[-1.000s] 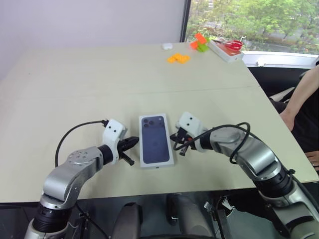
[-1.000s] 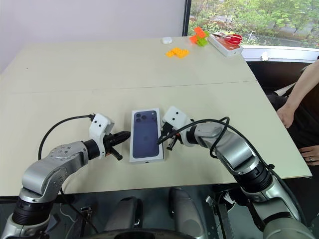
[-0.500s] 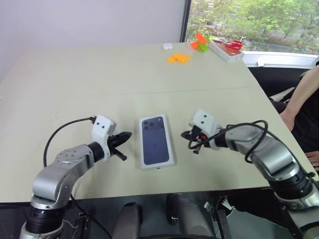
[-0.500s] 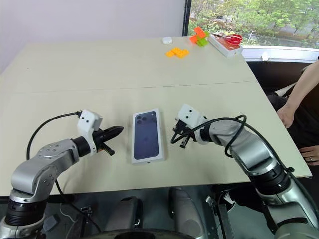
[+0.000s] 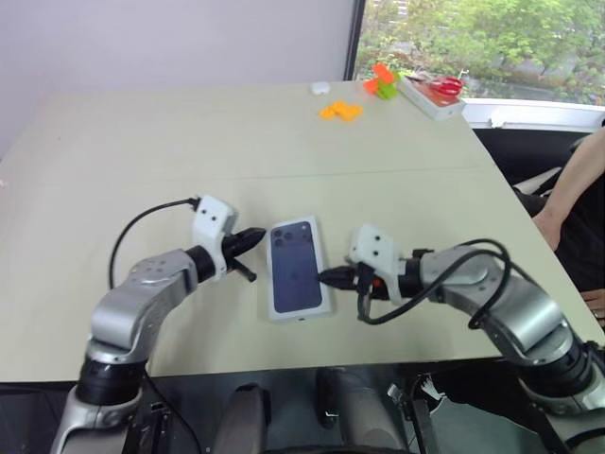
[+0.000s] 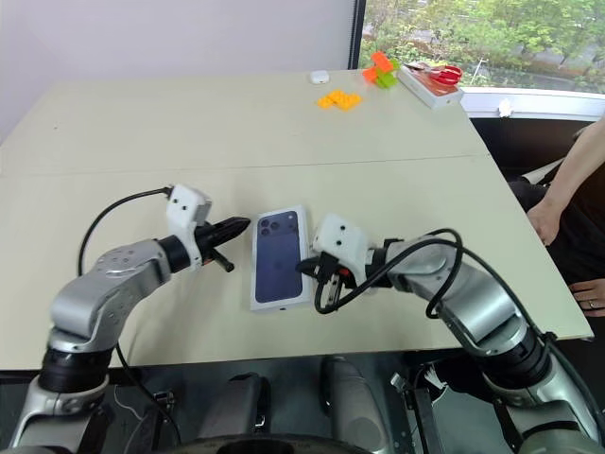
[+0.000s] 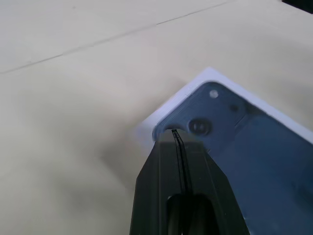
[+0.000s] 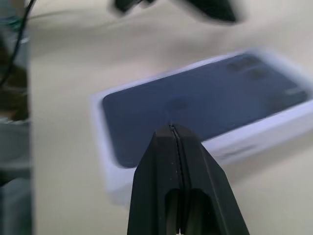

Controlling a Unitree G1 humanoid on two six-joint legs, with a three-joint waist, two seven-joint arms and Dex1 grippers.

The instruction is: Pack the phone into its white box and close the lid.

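Pale beige table (image 5: pixel 142 142), closed lid (image 5: pixel 296 270) near front edge, orange pieces (image 5: pixel 339 111) far side

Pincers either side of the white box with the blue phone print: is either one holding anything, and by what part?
Nothing is held. The left pincer and right pincer are both shut on nothing, tips beside the closed white rectangular box.

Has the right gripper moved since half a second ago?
Yes. The right gripper, shut, came back in toward the lid, now at its right edge.

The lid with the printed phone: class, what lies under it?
The lid rests flat on the table, printed side up; whatever sits beneath it is covered and cannot be seen.
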